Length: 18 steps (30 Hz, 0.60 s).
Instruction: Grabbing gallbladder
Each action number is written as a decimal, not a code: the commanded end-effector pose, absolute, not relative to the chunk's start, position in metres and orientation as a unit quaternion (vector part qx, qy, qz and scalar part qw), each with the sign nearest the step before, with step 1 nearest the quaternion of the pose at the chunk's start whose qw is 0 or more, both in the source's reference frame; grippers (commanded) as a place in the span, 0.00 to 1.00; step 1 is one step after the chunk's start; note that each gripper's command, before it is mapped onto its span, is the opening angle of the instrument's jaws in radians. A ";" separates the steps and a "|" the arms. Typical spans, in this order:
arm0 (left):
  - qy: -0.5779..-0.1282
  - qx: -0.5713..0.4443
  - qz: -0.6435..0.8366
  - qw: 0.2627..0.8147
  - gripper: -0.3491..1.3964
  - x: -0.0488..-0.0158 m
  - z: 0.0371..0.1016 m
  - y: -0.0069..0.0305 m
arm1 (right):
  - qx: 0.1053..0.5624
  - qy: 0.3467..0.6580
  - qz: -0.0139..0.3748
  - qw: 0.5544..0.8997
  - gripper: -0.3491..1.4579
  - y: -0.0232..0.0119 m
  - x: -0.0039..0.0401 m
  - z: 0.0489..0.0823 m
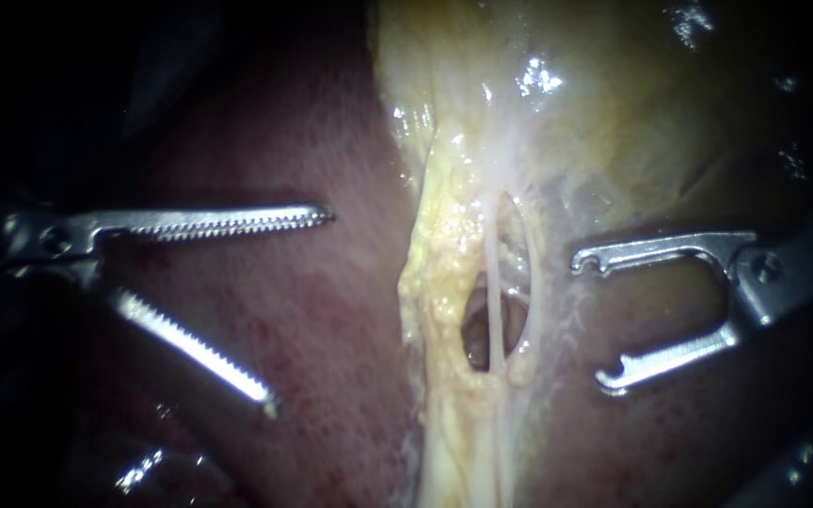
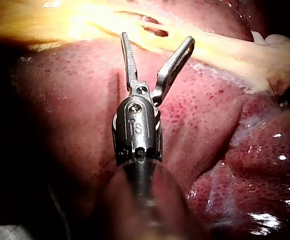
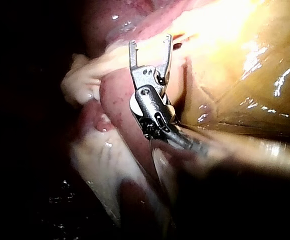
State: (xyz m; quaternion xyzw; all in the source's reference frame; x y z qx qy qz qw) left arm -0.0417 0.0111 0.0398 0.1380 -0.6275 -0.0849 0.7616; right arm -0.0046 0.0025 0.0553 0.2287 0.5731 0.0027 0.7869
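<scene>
Olive-yellow glistening gallbladder sac, soft and slippery we judge, wall-fold hold; left serrated instrument, right notched instrument, jaws apart.

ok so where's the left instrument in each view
Endoscope view: the left instrument comes in from the left, pincer open over the liver, short of the yellow tissue band.
Left wrist view: over the liver, with its open pincer tips reaching the band.
Right wrist view: not in it; only the right instrument shows.
Shared landmark: the yellow tissue band, which also lies ahead of the right instrument.
</scene>
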 end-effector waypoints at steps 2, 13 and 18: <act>-0.625 0.146 -0.098 0.761 0.73 -0.0423 0.0399 0.0113 | 0.229 0.573 0.002 0.787 0.49 0.0025 -0.0046 0.0553; -0.570 0.199 -0.228 0.764 0.57 -0.0464 0.0418 0.0130 | 0.228 0.573 0.003 0.787 0.49 0.0025 -0.0048 0.0553; -0.541 0.209 -0.263 0.771 0.53 -0.0466 0.0438 0.0128 | 0.228 0.573 0.003 0.787 0.49 0.0025 -0.0048 0.0553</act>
